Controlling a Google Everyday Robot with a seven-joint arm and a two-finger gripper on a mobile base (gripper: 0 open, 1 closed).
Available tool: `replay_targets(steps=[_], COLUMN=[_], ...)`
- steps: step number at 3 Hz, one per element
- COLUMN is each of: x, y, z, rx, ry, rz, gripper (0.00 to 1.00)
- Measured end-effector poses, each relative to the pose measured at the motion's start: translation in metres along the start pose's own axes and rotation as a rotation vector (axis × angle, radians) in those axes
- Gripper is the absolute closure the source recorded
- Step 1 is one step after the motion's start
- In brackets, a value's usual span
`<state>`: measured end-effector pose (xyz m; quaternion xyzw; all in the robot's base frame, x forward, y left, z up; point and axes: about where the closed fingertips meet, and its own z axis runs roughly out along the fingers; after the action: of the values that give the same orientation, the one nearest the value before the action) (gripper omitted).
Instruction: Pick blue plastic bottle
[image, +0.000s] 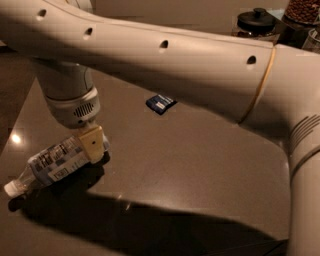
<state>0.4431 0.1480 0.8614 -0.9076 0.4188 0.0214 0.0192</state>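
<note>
The blue plastic bottle (52, 164) lies on its side at the front left of the dark table (200, 160). It is clear, with a pale printed label, and its white cap (11, 188) points to the front left. My gripper (92, 147) hangs from the arm's wrist (72, 105) and sits right at the bottle's base end, overlapping it from the right. The bottle rests on the table. The far side of the gripper is hidden behind its near part.
A small flat dark-blue packet (160, 103) lies mid-table, behind the gripper. Dark-lidded jars (257, 20) stand at the back right. My large arm (190, 60) spans the top of the view. The table's left edge (20, 115) is close to the bottle.
</note>
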Motion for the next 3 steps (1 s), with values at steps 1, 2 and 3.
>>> replay_targets(steps=[1, 2, 3], x=[0.033, 0.058, 0.078], y=[-0.004, -0.006, 0.003], z=[-0.038, -0.066, -0.088], rx=[0.039, 0.080, 0.116], ry=[-0.091, -0.165, -0.225], rz=[0.085, 0.145, 0.211], gripper=[0.95, 1.00, 1.00])
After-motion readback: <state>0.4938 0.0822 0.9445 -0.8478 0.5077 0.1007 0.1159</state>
